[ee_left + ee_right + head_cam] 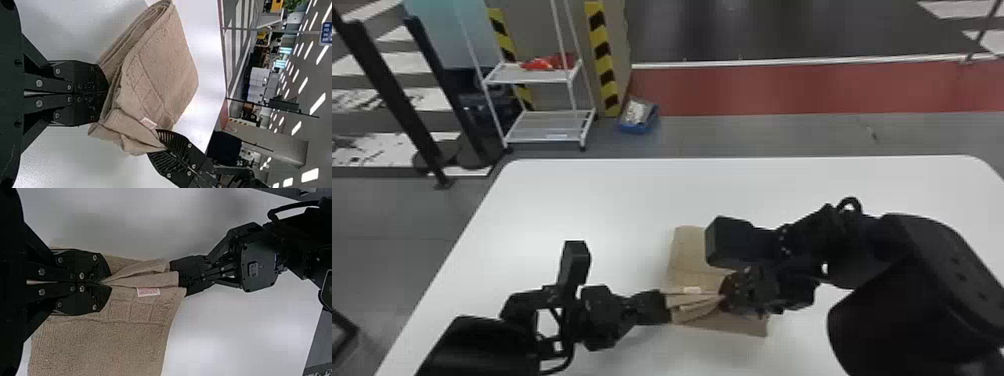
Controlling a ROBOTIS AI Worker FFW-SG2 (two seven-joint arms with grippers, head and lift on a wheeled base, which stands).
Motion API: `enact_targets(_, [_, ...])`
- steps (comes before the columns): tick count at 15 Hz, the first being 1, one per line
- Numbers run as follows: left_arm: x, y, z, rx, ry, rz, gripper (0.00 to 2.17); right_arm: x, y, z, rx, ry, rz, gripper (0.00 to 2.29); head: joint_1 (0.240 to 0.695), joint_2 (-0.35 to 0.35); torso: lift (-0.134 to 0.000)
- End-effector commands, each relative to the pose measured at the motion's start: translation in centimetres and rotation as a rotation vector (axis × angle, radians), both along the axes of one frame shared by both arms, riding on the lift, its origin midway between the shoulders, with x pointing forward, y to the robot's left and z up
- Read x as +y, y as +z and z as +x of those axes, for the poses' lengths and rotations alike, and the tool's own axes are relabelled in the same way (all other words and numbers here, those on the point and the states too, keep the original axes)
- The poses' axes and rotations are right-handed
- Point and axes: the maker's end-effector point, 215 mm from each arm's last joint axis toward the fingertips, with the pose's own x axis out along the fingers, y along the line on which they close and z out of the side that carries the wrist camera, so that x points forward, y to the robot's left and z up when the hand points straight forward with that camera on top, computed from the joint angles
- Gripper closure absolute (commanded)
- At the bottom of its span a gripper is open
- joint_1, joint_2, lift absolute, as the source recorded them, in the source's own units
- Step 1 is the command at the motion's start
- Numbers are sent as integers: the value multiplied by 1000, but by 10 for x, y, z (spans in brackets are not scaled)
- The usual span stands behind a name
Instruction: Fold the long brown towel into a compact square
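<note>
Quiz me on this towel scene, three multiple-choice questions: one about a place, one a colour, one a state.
1. Where is the blue bin?
A: on the towel
B: on the floor beyond the table
C: on a shelf

2. What colour is the table?
A: black
B: red
C: white

3. How are the left gripper and right gripper?
A: both shut on the towel
B: both wide open
C: only one shut

1 B: it sits past the far edge.
2 C: its bare top is white.
3 A: cloth is pinched in each.
</note>
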Motion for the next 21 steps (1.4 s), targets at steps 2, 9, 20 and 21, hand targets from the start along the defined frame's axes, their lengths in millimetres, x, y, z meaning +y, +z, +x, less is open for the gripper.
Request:
enact_targets(2, [0, 0, 0, 1, -2, 1, 2088, 0, -7, -7, 27, -17, -10, 1453, 695, 112, -124])
enact_targets(9, [0, 1, -1, 4, -7, 2, 2088, 10, 5, -19, 74, -66, 57, 566, 695, 119, -124])
enact_targets(20, [3, 2, -6, 7, -24, -2, 2088, -40, 23, 22, 94, -216, 175, 1686, 695, 82, -124])
enact_targets(21, [3, 2, -6, 7, -24, -2, 2088, -43, 18, 20, 84, -214, 156, 1686, 695, 70, -124])
